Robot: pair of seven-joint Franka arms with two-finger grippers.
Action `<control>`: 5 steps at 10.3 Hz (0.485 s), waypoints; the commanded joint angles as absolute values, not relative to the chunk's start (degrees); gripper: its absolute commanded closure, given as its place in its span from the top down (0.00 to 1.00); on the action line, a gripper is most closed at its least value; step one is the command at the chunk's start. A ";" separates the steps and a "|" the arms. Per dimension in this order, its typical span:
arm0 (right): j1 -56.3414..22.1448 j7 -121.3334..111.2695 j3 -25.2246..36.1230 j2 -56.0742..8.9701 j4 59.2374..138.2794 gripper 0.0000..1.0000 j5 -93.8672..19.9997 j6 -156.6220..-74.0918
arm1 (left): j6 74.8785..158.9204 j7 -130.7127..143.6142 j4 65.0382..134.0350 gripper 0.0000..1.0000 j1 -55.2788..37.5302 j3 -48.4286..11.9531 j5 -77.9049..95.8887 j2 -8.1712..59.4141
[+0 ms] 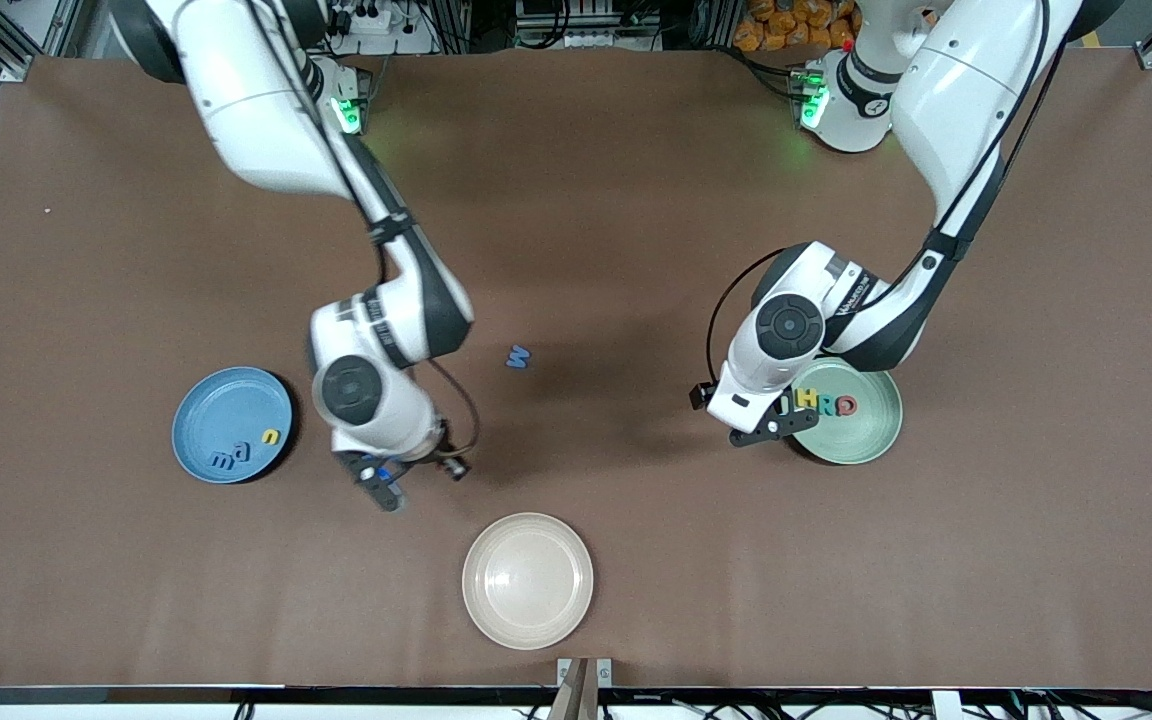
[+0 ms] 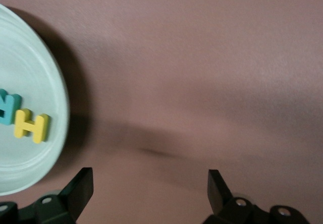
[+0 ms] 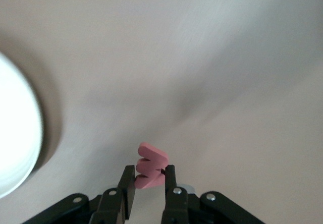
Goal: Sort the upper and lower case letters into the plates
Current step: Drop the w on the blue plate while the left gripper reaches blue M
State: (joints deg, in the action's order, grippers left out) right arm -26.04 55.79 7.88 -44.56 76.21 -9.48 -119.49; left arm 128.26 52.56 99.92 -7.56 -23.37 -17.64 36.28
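Note:
My right gripper (image 1: 383,492) (image 3: 150,176) hangs over bare table between the blue plate (image 1: 198,412) and the cream plate, shut on a small pinkish-red zigzag letter (image 3: 150,164). The blue plate holds a blue m (image 1: 222,461), a teal a (image 1: 244,452) and a yellow n (image 1: 272,437). The pale green plate (image 1: 871,440) (image 2: 35,163) carries a row of letters, among them a yellow H (image 1: 808,401) (image 2: 31,125) and a red one (image 1: 846,406). My left gripper (image 1: 761,430) (image 2: 150,183) stands open beside that plate with nothing between its fingers. A blue letter (image 1: 518,356) lies loose mid-table.
A cream-beige plate (image 1: 527,580) with nothing on it sits near the table's front edge. A pale plate rim (image 3: 15,133) shows at the edge of the right wrist view. Brown tabletop stretches between the two arms.

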 commanded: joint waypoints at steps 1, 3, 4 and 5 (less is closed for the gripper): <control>-19.37 44.08 6.94 -41.93 82.07 0.00 -2.41 -118.92 | 128.23 56.50 97.74 1.00 -11.75 -23.20 -18.99 37.26; -14.00 33.37 6.94 -39.48 86.11 0.00 -0.53 -118.83 | 128.23 59.93 93.80 1.00 -16.15 -23.20 -18.63 38.57; -11.97 29.40 6.94 -38.16 88.22 0.00 -0.53 -118.74 | 128.23 62.38 91.87 1.00 -19.22 -23.03 -18.72 39.54; -10.65 25.96 6.94 -36.49 90.50 0.00 -0.44 -118.74 | 128.32 64.75 89.24 1.00 -22.03 -22.77 -18.81 40.59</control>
